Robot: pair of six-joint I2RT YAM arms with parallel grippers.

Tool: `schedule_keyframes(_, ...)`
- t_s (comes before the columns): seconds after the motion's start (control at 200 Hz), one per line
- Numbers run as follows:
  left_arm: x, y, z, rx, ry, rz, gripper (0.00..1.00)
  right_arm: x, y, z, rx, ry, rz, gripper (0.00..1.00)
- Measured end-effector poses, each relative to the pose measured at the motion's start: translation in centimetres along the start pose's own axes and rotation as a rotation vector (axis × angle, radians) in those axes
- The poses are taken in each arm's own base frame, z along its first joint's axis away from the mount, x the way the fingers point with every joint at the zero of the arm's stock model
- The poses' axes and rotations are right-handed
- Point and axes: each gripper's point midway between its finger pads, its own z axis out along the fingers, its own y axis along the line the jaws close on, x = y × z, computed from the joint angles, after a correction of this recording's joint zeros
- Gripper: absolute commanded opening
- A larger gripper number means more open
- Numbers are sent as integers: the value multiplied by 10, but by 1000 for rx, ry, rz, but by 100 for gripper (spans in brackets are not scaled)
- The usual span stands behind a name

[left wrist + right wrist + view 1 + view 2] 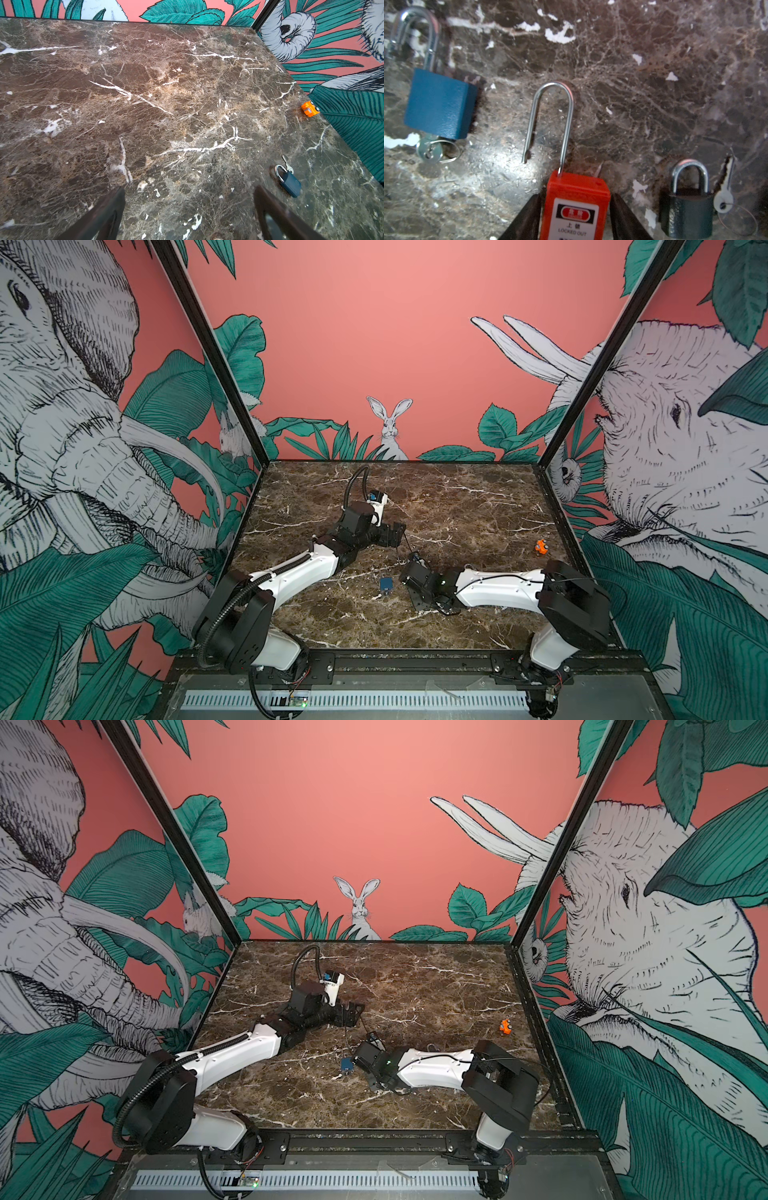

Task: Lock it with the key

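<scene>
Red padlock (575, 207): lies on the marble with its "LOCKED OUT" label facing up, near the front middle of the table, set between the other two locks.
Long axis: runs in line with the right gripper's reach, the body at the fingers and the shackle (566, 133) pointing straight away from the wrist.
Shackle: long, thin and steel. It is open, with one leg seated in the body and the free leg's tip out in the air beside it.
Right gripper (575, 196): its dark fingers sit close against both sides of the red body; whether they press it yet cannot be told.
Blue padlock (440, 104): just to one side and roughly parallel. Its shackle is also raised, and a silver key (429, 152) on a ring sits in its base.
Dark padlock (687, 214): on the other side, with its shackle shut and a loose key (724, 197) lying along it.
Left gripper (189, 188): jaws spread wide over bare marble and holding nothing, farther back on the table.
Orange toy car (540, 546): near the right edge, well apart from the locks.
Marble table (457, 497): brown with white veins.
</scene>
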Motion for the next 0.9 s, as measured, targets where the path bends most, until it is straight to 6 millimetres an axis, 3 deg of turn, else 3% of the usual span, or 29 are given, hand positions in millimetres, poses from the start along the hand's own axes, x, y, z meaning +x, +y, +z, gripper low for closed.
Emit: schedule_keyframes(0.9,-1,-7,0,43,-5,-15,98,-2,1,4,-60,-1,8,48)
